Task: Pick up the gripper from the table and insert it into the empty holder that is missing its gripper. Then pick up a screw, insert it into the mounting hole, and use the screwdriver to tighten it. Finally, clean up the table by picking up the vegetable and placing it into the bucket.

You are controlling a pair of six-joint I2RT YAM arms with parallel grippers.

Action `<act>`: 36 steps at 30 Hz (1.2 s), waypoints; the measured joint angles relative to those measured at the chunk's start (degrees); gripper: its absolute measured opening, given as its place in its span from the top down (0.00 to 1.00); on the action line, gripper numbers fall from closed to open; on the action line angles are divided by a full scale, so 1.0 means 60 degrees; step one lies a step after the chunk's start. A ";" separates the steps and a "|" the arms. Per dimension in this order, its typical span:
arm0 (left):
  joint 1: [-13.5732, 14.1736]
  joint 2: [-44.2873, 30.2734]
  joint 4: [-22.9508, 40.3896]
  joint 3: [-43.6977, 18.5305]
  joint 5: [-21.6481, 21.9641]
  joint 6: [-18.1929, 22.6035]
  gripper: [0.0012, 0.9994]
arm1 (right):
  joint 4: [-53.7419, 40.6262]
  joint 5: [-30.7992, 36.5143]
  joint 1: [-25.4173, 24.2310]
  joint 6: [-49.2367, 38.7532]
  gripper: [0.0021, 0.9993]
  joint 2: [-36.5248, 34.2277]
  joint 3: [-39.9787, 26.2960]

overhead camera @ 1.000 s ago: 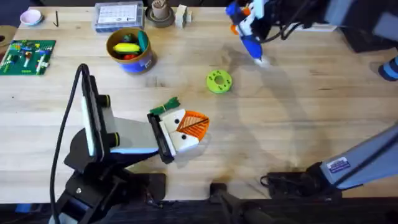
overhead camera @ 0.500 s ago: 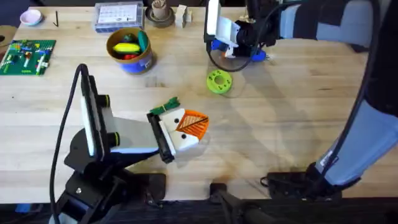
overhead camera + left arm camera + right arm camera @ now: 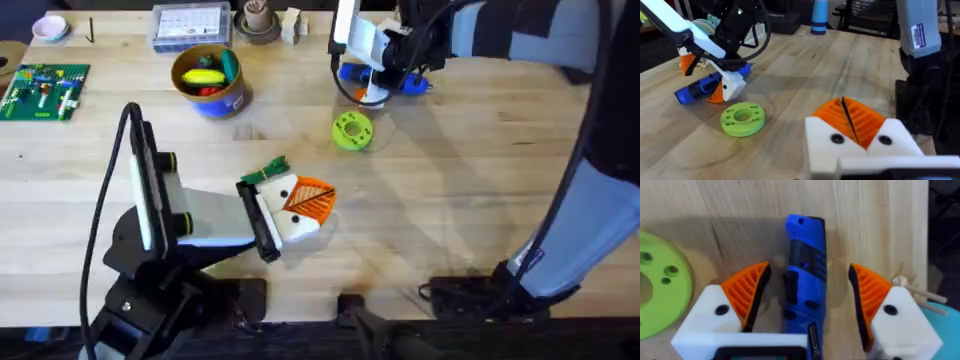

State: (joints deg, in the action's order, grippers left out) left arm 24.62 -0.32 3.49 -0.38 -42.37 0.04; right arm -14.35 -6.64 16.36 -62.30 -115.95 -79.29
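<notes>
The blue screwdriver (image 3: 805, 265) lies flat on the table at the back, between the orange pads of my right gripper (image 3: 810, 287), which is open with a gap on each side. From overhead, the right gripper (image 3: 385, 82) sits over the screwdriver (image 3: 413, 85). My left gripper (image 3: 312, 203) rests near the table's middle, its orange tips pressed together with nothing between them (image 3: 852, 117). The green vegetable (image 3: 265, 170) lies just behind it. The blue bucket (image 3: 222, 103) with the yellow rim stands at the back left, holding toy food. The loose gripper, the holder and the screw are out of view.
A lime-green disc (image 3: 352, 131) with holes lies just in front of the right gripper. Along the back edge are a clear box (image 3: 190, 25), a brown cup (image 3: 258, 20) and a pink bowl (image 3: 48, 27). A green board (image 3: 42, 90) sits far left.
The right arm swung left and down from the back right with the screwdriver, which now lies on the table between its open fingers. The left arm has not moved.
</notes>
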 joint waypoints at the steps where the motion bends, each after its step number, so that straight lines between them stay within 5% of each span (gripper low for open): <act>1: 0.0000 0.0000 0.0000 0.0000 0.0000 0.0001 1.00 | -0.0107 -0.0002 0.0003 0.0187 0.02 0.0033 0.0000; 9: 0.0000 0.0000 -0.0001 0.0000 0.0004 0.0054 0.80 | -0.1025 -0.0003 0.0058 0.1401 0.02 0.1629 0.0186; 11: 0.0000 0.0000 -0.0002 0.0000 0.0001 0.0074 0.59 | -0.1147 -0.0006 0.0058 0.1586 0.02 0.2331 0.0186; 14: 0.0000 0.0000 -0.0004 0.0000 0.0018 0.0077 0.12 | -0.1289 -0.0006 0.0058 0.1898 0.02 0.3424 0.0186; 16: 0.0000 0.0000 -0.0004 0.0000 0.0025 0.0063 0.01 | -0.1384 -0.0009 0.0058 0.2150 0.02 0.4090 0.0186; 29: 0.0000 0.0000 -0.0007 0.0000 0.0029 0.0067 0.00 | -0.3387 -0.0038 0.0058 0.3470 0.02 0.7330 0.0186; 30: 0.0000 0.0000 -0.0007 0.0000 0.0029 0.0027 0.05 | -0.3579 -0.0038 0.0058 0.3483 0.02 0.7423 0.0186; 35: 0.0000 0.0000 -0.0007 0.0000 0.0036 0.0067 0.84 | -0.4350 -0.0038 0.0058 0.3574 0.02 0.7707 0.0186; 36: 0.0000 0.0000 -0.0014 0.0000 0.0044 0.0147 0.82 | -0.4456 -0.0038 0.0058 0.3581 0.02 0.7739 0.0186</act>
State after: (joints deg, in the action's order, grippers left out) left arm 24.62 -0.32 3.40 -0.38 -42.11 0.93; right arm -41.08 -6.87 16.71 -40.82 -69.52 -78.17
